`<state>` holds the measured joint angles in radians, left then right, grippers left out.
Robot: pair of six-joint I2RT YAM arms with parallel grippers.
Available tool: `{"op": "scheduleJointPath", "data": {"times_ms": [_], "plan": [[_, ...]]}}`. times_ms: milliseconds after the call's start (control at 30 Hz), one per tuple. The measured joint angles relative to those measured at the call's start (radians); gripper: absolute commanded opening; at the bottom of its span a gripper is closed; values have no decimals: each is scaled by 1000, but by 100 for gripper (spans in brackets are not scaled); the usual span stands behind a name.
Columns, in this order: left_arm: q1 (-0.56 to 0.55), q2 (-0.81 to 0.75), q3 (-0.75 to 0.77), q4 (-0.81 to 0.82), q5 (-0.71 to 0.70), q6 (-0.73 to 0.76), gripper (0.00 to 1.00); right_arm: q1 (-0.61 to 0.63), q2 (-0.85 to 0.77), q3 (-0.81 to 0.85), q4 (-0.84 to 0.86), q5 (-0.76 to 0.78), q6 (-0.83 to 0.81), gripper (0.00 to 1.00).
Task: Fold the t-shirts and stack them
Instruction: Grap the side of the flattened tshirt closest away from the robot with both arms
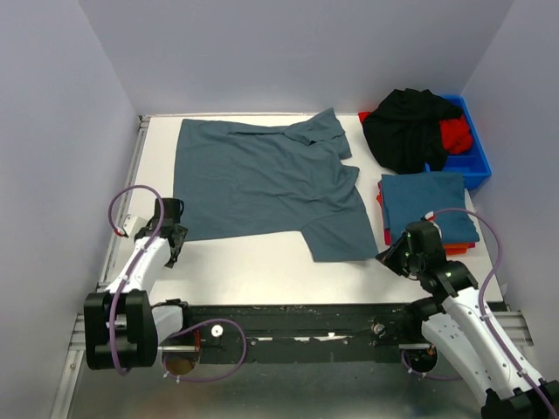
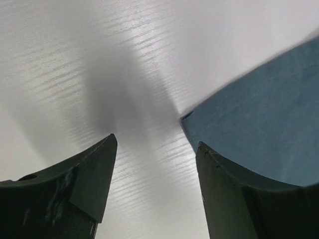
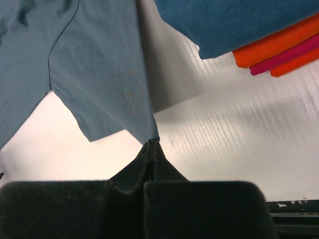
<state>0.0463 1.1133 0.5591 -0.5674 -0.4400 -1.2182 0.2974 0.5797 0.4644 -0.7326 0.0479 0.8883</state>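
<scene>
Right fingers [image 3: 134,174] are pinched shut on the near-right corner of the teal t-shirt [image 1: 253,175] spread on the table [image 1: 262,271], so the left fingers [image 2: 84,179], wide apart beside its near-left corner, should straddle that edge fully before closing and lifting evenly.

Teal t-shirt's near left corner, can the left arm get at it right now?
Probably yes: the left gripper hangs open beside the teal t-shirt corner, only bare table between.
</scene>
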Motion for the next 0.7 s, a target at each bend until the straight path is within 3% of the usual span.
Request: {"op": "scheduleJointPath", "data": {"times_ms": [167, 367, 533, 700], "plan": [[0, 106, 13, 23, -2, -13, 66, 0, 2, 0, 6, 0, -14, 1], [2, 203, 74, 42, -2, -14, 64, 0, 5, 0, 6, 0, -27, 1], [2, 237, 92, 61, -2, -14, 43, 0, 5, 0, 6, 0, -34, 1], [5, 256, 90, 114, 2, -22, 15, 0, 5, 0, 6, 0, -37, 1]]}}
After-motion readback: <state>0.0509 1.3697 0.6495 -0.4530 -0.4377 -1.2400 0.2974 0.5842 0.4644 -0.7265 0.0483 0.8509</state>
